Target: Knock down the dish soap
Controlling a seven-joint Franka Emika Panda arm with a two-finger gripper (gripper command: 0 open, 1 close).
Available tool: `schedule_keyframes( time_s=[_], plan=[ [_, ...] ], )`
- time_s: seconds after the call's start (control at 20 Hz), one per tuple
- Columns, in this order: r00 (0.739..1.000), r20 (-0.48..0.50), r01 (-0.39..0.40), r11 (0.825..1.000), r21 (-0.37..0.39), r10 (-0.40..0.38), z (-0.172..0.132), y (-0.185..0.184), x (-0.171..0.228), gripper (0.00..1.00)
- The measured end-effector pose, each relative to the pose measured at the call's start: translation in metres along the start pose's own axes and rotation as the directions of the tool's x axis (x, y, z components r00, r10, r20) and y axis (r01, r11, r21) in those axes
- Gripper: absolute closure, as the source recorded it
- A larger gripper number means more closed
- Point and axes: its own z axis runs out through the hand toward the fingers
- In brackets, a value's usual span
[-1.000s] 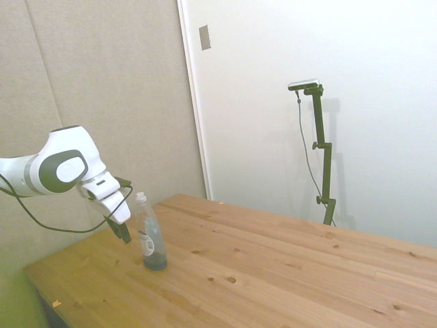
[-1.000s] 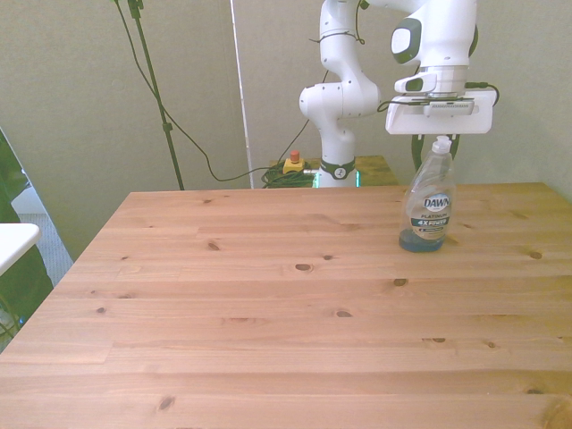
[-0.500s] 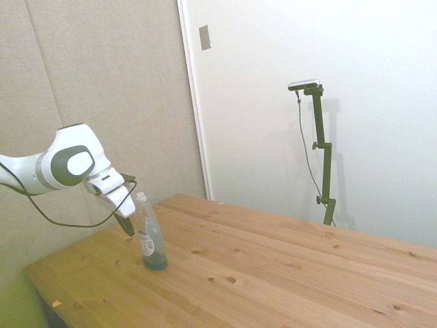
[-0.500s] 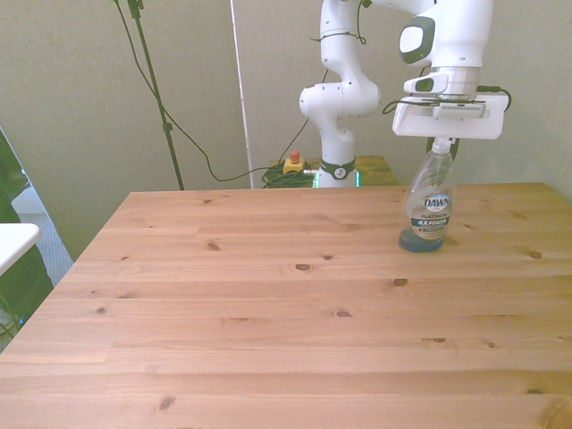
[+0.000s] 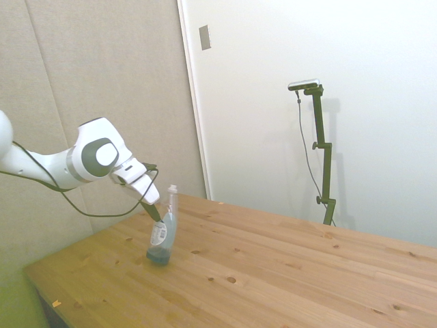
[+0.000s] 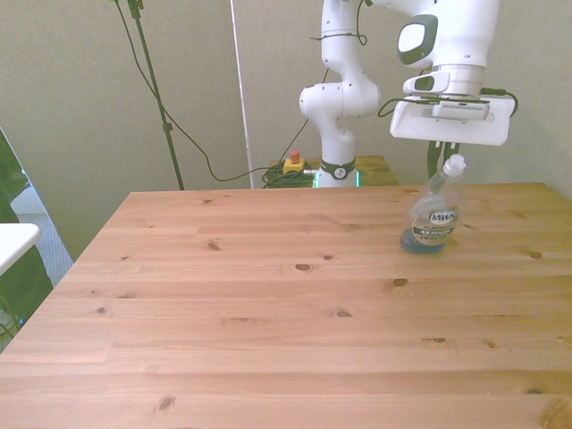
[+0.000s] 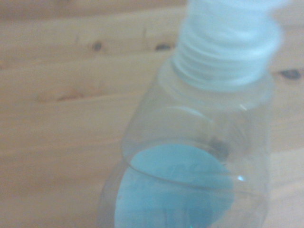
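The dish soap (image 5: 162, 232) is a slim clear bottle with teal liquid at its base, a white cap and a white label. It stands tilted on the wooden table (image 5: 273, 273), its cap leaning away from the arm while its base rests on the wood. My gripper (image 5: 156, 213) presses against the bottle's upper part from the arm's side. In the front view the dish soap (image 6: 433, 219) leans toward the front view's right, just below my gripper (image 6: 440, 161). The wrist view shows the dish soap (image 7: 190, 166) from very close, blurred, with its neck at the upper right and its body and label below.
The table (image 6: 268, 313) stretches wide and bare toward the front view's left and toward the camera. A beige wall panel and a white wall stand behind the table in the side view.
The arm has swung forward into the bottle. The dish soap, upright before, now tips away from the arm with its cap shifted sideways.
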Motion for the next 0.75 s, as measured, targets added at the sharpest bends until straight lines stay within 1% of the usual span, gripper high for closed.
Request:
schedule_keyframes(
  time_s=[0.2, 0.45, 0.6, 0.75],
  plan=[
    [0.998, -0.041, -0.045, 0.999, 0.031, 0.046, 0.028, -0.025, 0.039, 1.0],
    [0.991, -0.081, -0.101, 0.992, 0.07, 0.106, 0.067, -0.048, 0.085, 1.0],
    [0.987, -0.096, -0.124, 0.988, 0.089, 0.132, 0.089, -0.063, 0.101, 1.0],
    [0.984, -0.105, -0.136, 0.986, 0.098, 0.146, 0.103, -0.076, 0.106, 1.0]
  ],
)
